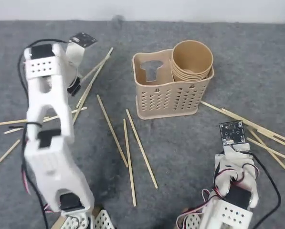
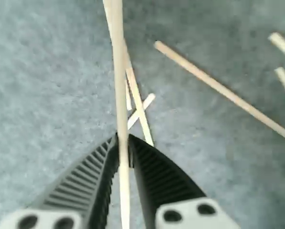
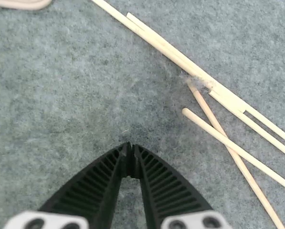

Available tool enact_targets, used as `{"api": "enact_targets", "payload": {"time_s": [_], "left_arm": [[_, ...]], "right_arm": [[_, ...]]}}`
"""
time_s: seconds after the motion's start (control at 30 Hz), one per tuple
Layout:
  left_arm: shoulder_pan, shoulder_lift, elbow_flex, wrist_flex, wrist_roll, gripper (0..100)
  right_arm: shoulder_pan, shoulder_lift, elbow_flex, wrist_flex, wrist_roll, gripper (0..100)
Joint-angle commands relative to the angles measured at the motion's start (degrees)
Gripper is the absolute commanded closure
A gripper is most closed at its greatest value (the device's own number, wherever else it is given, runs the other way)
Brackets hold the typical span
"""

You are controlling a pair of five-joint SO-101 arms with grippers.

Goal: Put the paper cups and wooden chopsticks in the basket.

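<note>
The left gripper (image 2: 123, 140) sits to the left of the basket (image 1: 166, 100), its jaws nipped narrow on 1 wooden chopstick (image 2: 117, 71) that runs out lengthwise between them, over others crossed on the grey carpet (image 1: 257, 62). The right gripper (image 3: 131, 145) hangs low to the front right of the basket, jaws pressed together on nothing. The paper cups (image 1: 192, 57) are nested as 1 stack in the basket's right compartment; the left of its 2 compartments holds no sticks. More chopsticks (image 1: 112, 130) lie scattered: 3 just in front of the basket, a bundle (image 1: 247, 124) trailing off to its right, several well apart to its left. A stick looks light, stiff, thin and smooth, so it will likely swivel or slip in the ribbed pads if pinched near an end; a hold near the middle should balance it, though tipping it upright into the compartment favours a grip nearer 1 end. The cups look light and easily crushed, best taken at the rim if they need moving. No brand or writing can be read on basket, cups or sticks; any print on the right wrist's circuit board (image 1: 231, 132) is too small to tell.
</note>
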Motion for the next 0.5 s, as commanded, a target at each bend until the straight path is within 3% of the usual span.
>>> {"api": "enact_targets", "payload": {"time_s": [0.0, 0.17, 0.47], "left_arm": [[2.64, -16.0, 10.07, -4.22, -0.26, 99], [4.92, -32.53, 25.19, -14.42, 6.95, 99], [9.93, -62.42, 51.74, -39.21, 29.63, 99]], "right_arm": [[-0.13, 0.22, 1.14, -0.04, 0.53, 99.0], [-0.13, 0.22, 1.14, -0.04, 0.53, 99.0], [-0.13, 0.22, 1.14, -0.04, 0.53, 99.0]]}}
